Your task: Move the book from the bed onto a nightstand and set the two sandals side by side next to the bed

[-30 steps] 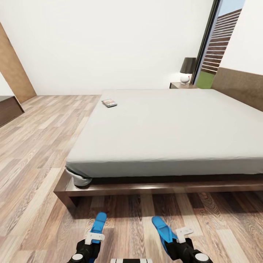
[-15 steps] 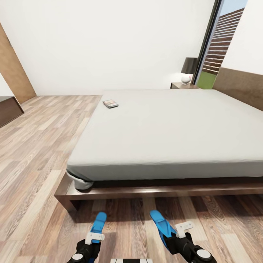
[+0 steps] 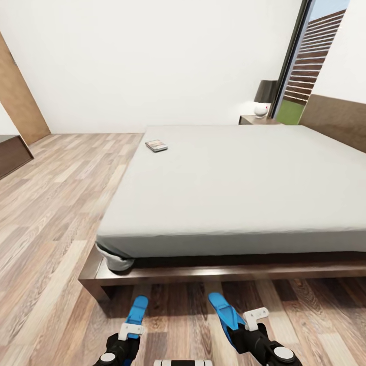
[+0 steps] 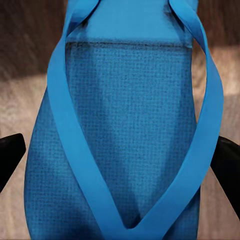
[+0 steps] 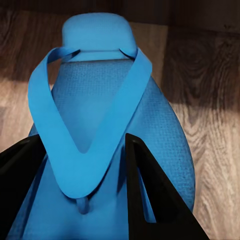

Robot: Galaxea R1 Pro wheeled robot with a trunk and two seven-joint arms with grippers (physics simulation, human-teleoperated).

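Currently left gripper and right gripper each clamp a blue sandal, low at 6 o'clock before the bed; book at 11 o'clock on mattress. Risk: right sandal angled, pair may land splayed

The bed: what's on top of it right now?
On the bed only the book lies, near its far left corner. The mattress otherwise looks bare; its far right edge runs out of frame.

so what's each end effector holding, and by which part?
Each holds one blue sandal. The left end effector grips the left sandal at its near end, fingers at the sole's edges. The right end effector holds the right sandal with fingers astride the strap's V, the right one over the sole.
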